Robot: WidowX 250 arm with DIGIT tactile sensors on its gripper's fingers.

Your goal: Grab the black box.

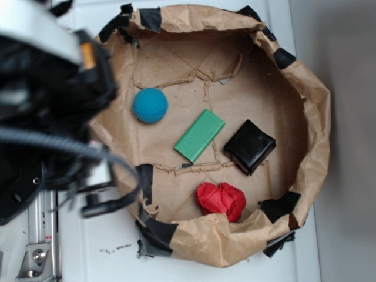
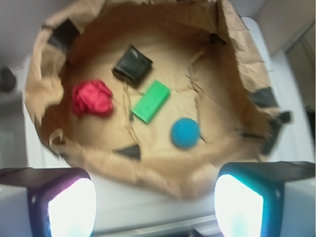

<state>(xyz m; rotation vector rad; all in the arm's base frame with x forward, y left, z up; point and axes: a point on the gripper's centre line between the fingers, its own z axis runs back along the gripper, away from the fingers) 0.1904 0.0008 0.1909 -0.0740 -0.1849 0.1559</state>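
Observation:
The black box [image 1: 249,146] lies on the floor of a brown paper basin [image 1: 305,100], right of centre in the exterior view, beside a green block [image 1: 200,136]. The wrist view has the black box [image 2: 133,65] at the far side of the basin, well beyond the fingers. My gripper [image 2: 155,207] hangs outside the basin's near rim, over the white table, open wide with nothing between its two lit pads [image 2: 71,207]. In the exterior view the arm is a dark blurred mass at the left, and the fingertips cannot be made out there.
A blue ball [image 1: 150,105] and a crumpled red lump [image 1: 221,200] also lie in the basin, with the green block [image 2: 150,101] between ball and box. Black tape patches [image 1: 147,183] dot the raised paper rim. A metal rail [image 1: 41,235] runs along the left table edge.

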